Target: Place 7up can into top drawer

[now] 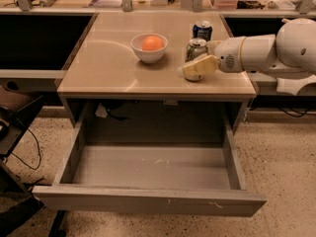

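Plainly, we see the 7up can [196,48] upright on the bench [103,68], long axis vertical, silver top up, at 3 o'clock from the bowl [149,53]. The gripper [191,71], reaching from 3 o'clock, has its jaws open around the can's lower half. The top drawer [148,201] lies open at 6 o'clock.

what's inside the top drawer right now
The top drawer shows only its bare grey floor; the strip behind its front panel is hidden. The 7up can stands on the table, the claw at it.
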You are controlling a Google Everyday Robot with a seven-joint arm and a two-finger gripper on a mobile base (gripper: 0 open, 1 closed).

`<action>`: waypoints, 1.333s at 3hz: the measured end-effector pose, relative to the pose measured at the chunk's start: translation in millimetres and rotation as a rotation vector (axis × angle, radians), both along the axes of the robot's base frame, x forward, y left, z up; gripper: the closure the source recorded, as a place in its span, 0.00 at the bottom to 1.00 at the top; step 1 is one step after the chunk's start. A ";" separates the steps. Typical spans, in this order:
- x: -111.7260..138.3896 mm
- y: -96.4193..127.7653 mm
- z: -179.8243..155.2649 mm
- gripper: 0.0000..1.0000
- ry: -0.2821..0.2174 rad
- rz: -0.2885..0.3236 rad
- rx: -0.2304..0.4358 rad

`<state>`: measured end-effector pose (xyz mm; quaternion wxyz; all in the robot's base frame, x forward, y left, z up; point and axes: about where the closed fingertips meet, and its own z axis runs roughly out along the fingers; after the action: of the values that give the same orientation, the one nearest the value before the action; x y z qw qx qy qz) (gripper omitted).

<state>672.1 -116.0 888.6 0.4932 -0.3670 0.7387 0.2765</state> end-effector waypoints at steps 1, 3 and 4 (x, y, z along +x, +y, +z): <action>8.5 45.2 -21.2 0.00 0.043 -0.039 0.043; 11.6 44.2 -21.8 0.04 0.039 -0.052 0.044; 11.6 44.2 -21.8 0.23 0.039 -0.052 0.044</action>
<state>683.7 -71.8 866.8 0.4939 -0.3313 0.7510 0.2869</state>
